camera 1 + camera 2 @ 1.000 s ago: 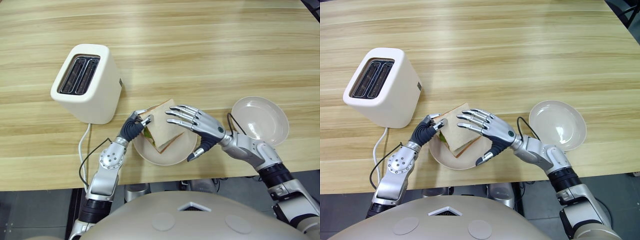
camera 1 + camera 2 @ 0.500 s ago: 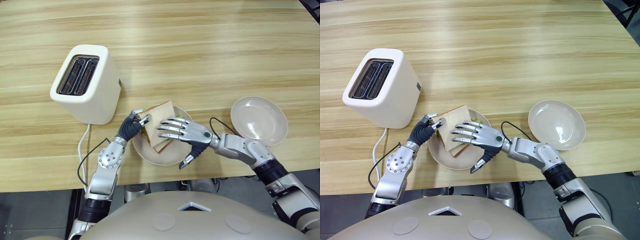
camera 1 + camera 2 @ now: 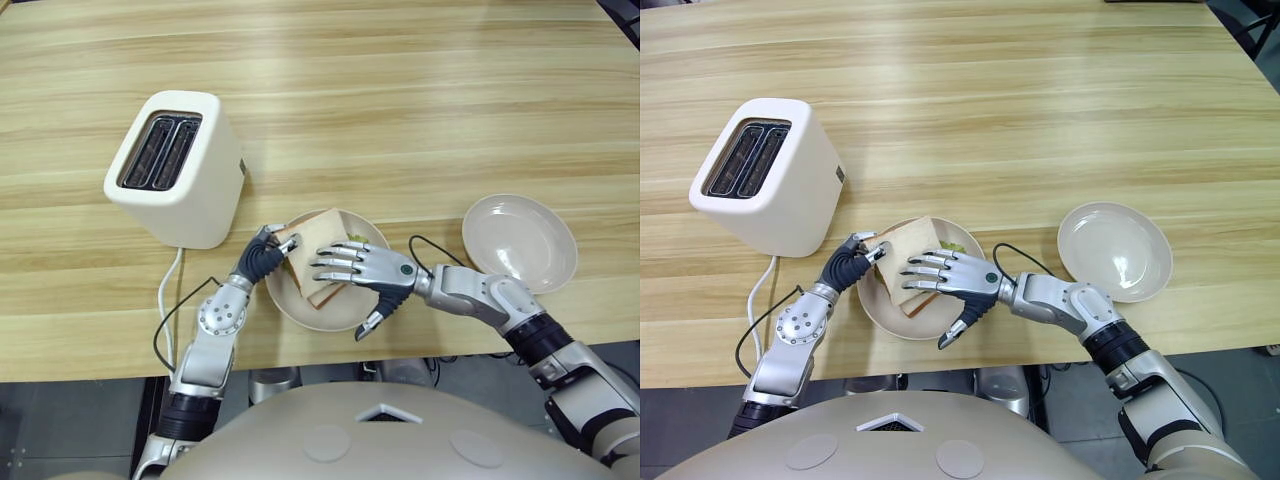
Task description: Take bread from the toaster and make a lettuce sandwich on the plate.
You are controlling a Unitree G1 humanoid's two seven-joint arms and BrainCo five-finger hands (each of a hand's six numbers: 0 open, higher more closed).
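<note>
The sandwich (image 3: 315, 232) lies on the plate (image 3: 300, 312) near the table's front edge. Its top slice of bread is tilted over a lower one, and a bit of green lettuce (image 3: 953, 246) shows at its far right side. The left hand (image 3: 262, 258) comes in from the plate's left, fingers curled together and pinching the sandwich's left corner. The right hand (image 3: 375, 270) lies over the sandwich from the right. Its fingers are spread apart and stretched across the top slice with their tips on the bread, clasping nothing, and the thumb points down by the plate's near rim.

The white toaster (image 3: 185, 170) stands to the back left of the plate, near it but apart, with 2 dark slots on top. Its white cord (image 3: 163, 285) runs toward the front edge beside the left arm. A 2nd pale plate (image 3: 520, 243) sits to the right, well apart from the 1st, just beyond the right forearm. Everything rests on a light wooden table (image 3: 400, 100)
</note>
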